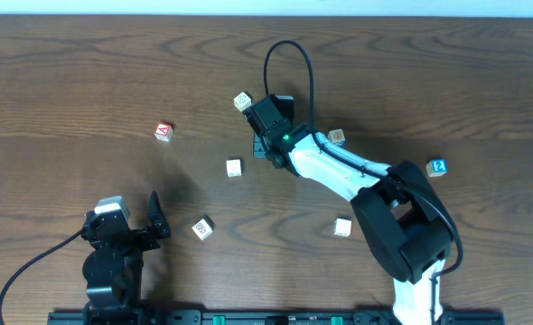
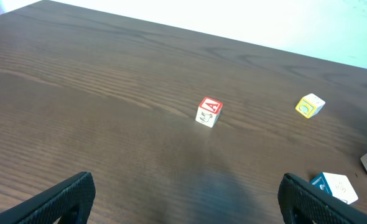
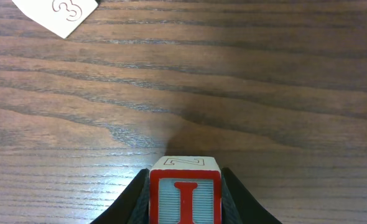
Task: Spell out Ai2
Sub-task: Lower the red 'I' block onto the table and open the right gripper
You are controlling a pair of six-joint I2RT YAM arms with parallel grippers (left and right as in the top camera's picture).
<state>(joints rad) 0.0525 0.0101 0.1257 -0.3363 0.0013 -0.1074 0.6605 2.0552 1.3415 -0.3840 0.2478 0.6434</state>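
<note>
Broadly, the dark wood-grain bench (image 1: 68, 72) fills every view. The right arm (image 1: 339, 171), white with black joints, reaches from its base at the near right edge up toward the middle of the bench. The left arm (image 1: 113, 266), all black, sits folded at the near left edge.

The right gripper (image 3: 185, 186) is closed on the I cube (image 3: 185, 200), its dark fingers (image 3: 137, 190) pressing the cube's two sides. The cube's facing side shows a red letter I on a pale lined ground with a red border. The cube is down at the bench top. From above, the cube is hidden beneath the gripper.

The left gripper (image 1: 126, 221) stands wide open with nothing between its fingers (image 2: 65, 196).

The A cube (image 1: 163, 133) lies alone on the left half of the bench, well apart from both grippers, with its red face and white A turned upward. The blue cube (image 1: 438, 167) lies far to the right, beside the right arm's elbow. It carries a white character too small to read clearly.

Pale cubes are scattered around the middle. One (image 1: 241, 101) is just beyond the right gripper and one (image 1: 234, 167) just to its near left. One (image 1: 202, 227) is near the left gripper, and two (image 1: 337, 136) (image 1: 341, 227) lie on either side of the right arm. In the right wrist view, a pale cube marked 3 (image 3: 62, 14) shows at the top left corner.
</note>
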